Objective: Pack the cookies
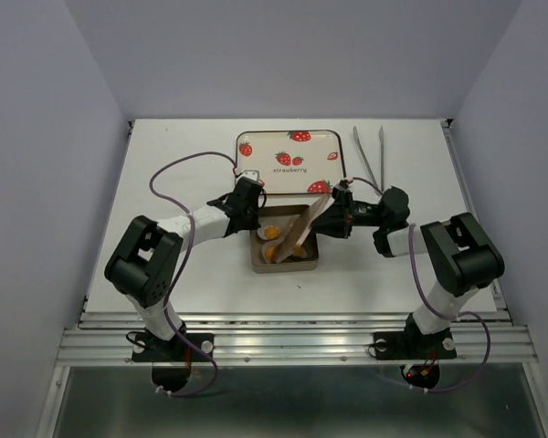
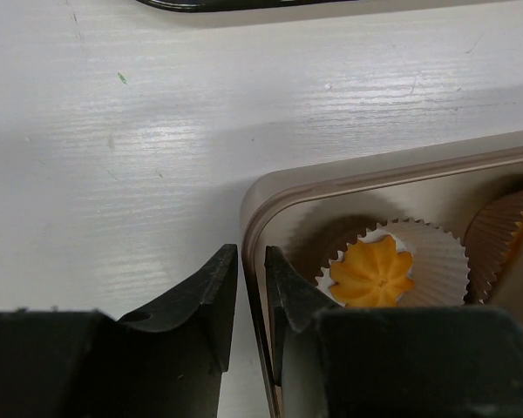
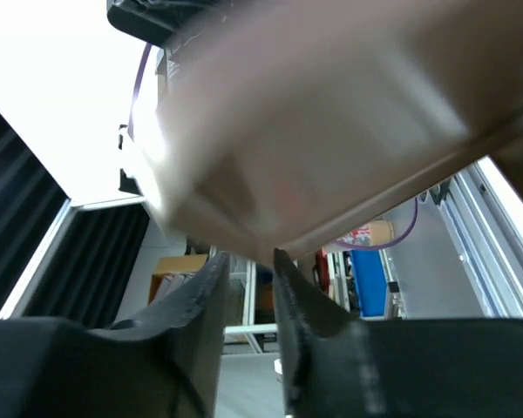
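The cookies [image 1: 270, 234] sit inside the box [image 2: 375, 178], on both its left and right sides. The left wrist view shows one in a white paper cup [image 2: 440, 257] just inside the box's back-left corner, with another tipped cup at the frame's right edge.

The left end effector [image 2: 251, 252] is part open around the box's left wall, one finger outside and one inside. This reads as a bracing pose to keep the box from sliding on the surface [image 2: 157, 131].

The right end effector [image 3: 248, 257] is at the box's right side with its jaws only a sliver apart. A corner of a tan sheet [image 1: 303, 228] sits right at their tips. I cannot tell whether that corner is actually gripped or only resting there. From above, the sheet leans steeply across the box, with its low edge inside and its high end toward the right arm.

The step looks like laying this sheet down over the cookies.

- Hold the left end effector steady.
- Bring the sheet's high end down slowly, pivoting on the edge already inside the box.
- Watch that the low edge does not scrape or flip the cups.
- Let go only once the sheet lies level inside the walls.

The strawberry lid [image 1: 288, 160] waits just behind the box, and the tongs [image 1: 370, 155] lie behind and to its right.
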### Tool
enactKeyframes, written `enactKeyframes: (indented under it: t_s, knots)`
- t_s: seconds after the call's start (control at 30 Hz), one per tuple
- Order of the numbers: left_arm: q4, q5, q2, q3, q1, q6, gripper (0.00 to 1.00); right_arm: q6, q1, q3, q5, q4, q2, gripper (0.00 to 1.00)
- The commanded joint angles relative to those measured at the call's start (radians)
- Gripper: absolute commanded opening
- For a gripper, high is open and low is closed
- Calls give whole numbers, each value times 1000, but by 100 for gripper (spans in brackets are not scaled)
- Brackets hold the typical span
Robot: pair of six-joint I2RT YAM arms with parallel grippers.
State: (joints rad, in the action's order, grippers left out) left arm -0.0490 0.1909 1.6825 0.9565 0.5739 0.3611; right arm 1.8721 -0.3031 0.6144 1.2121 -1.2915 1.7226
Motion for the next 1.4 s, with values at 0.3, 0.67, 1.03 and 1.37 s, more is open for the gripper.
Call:
enactKeyframes:
  t_s: [0.3,0.67,1.03,1.37]
  knots:
    - [-15,4,-33,47,-8,22,31,-40,88,-195,127,-520,-74,60]
    - [-34,5,-55,67,-8,42,31,-500,137,-234,107,-8,-121,100]
    - [-60,1,-66,77,-8,50,32,-1536,130,85,-551,1460,-345,100]
    - [-66,-15,-93,70,-8,76,40,-1536,81,108,-548,1453,-321,96]
